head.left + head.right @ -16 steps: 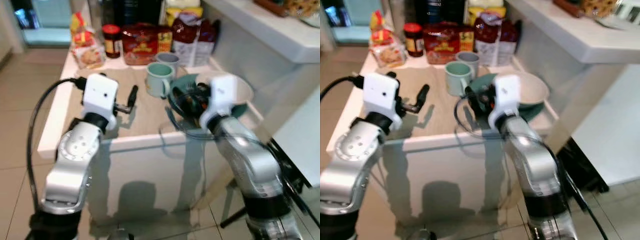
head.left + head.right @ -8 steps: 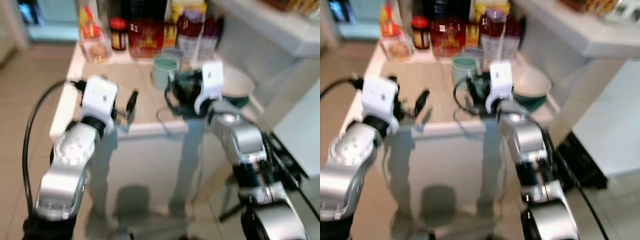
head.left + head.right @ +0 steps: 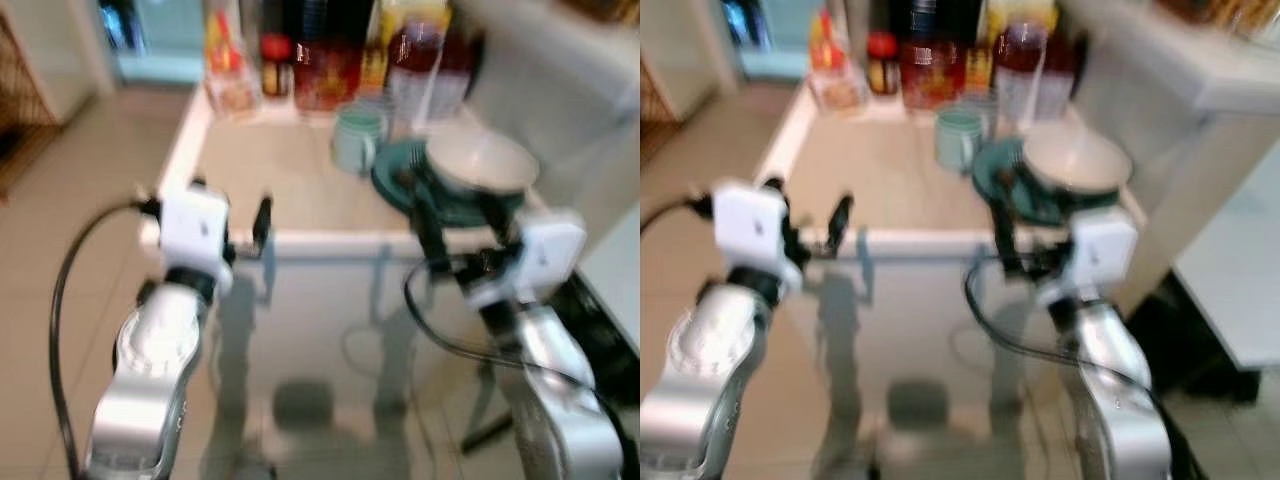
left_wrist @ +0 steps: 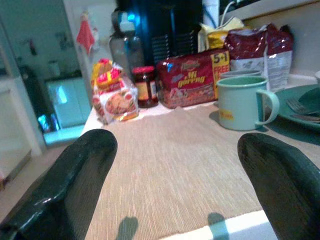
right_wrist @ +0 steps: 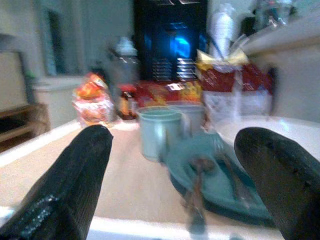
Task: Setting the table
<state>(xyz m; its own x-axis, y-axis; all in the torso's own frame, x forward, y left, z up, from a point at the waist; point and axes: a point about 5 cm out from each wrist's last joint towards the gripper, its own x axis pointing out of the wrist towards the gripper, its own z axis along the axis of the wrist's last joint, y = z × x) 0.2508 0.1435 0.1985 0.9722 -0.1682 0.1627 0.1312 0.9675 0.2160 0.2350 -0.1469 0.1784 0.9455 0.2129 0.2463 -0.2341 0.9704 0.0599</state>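
Our right gripper (image 3: 1008, 222) hangs just off the near edge of the table (image 3: 940, 241), fingers spread wide and holding nothing. At its twelve o'clock sits the teal plate (image 5: 220, 192) with a fork (image 5: 235, 172) lying on it and the white bowl (image 3: 1076, 162) resting on the plate's far side. At eleven o'clock stand the green mug (image 4: 241, 101) and a grey mug (image 5: 196, 116) just behind it. Our left gripper (image 4: 175, 187) is likewise spread and empty, at the table's edge, facing the bare tan placemat (image 4: 175, 160); the jar (image 4: 145, 86) and snack packets (image 4: 189, 84) line the far edge.

We judge the step in hand to be lifting the crockery off the stack to lay it out. To do it well we should square up, come in low over the plate rim and close on the bowl's near wall without knocking the fork.

A second ago our right gripper was over the plate; now it sits back off the table, and the camera has pulled away too.
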